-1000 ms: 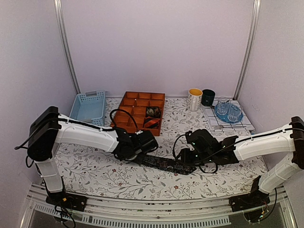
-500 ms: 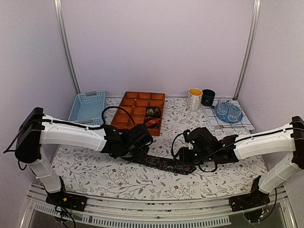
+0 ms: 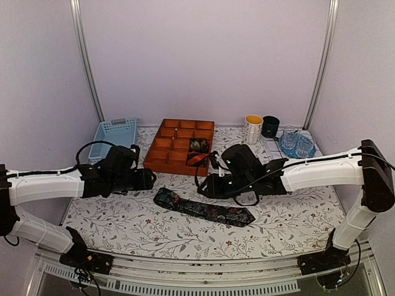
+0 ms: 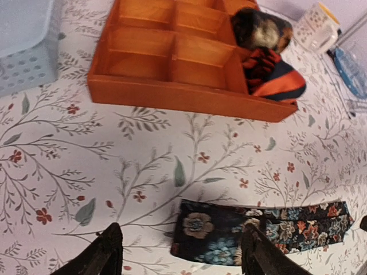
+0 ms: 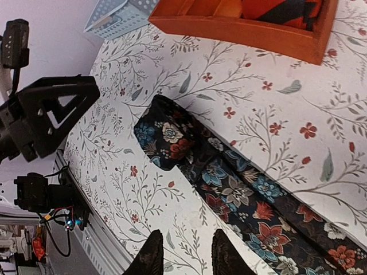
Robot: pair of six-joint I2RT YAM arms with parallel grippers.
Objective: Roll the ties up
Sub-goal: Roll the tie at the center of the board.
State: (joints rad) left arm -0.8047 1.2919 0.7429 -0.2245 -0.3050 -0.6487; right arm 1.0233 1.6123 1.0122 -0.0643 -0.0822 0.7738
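**Both arms off the flat tie now**

Sat right on the strip a second ago, now well clear of it. Left gripper out to the left, near the blue basket. Right gripper up by the front of the orange tray. Left jaws spread wide in the wrist view, gripping nothing. Right jaws narrower but with a clear gap, nothing between them either.

Flat tie stretched out, its left end folded over, on the flowery tablecloth, in front of the tray, touched by neither gripper.

Containers:
- Tray, right-hand column: dark coiled tie in one compartment. Red-and-black tie in the front corner compartment just before it, poking over the wall.
- Blue dish at the back right, on a striped cloth, carrying the glasses.

Head count:
- Three ties: one flat, two in the tray.
- Two mugs side by side: white mug with yellow inside, dark mug.
- Two glasses.
- One tray, one basket, one dish.
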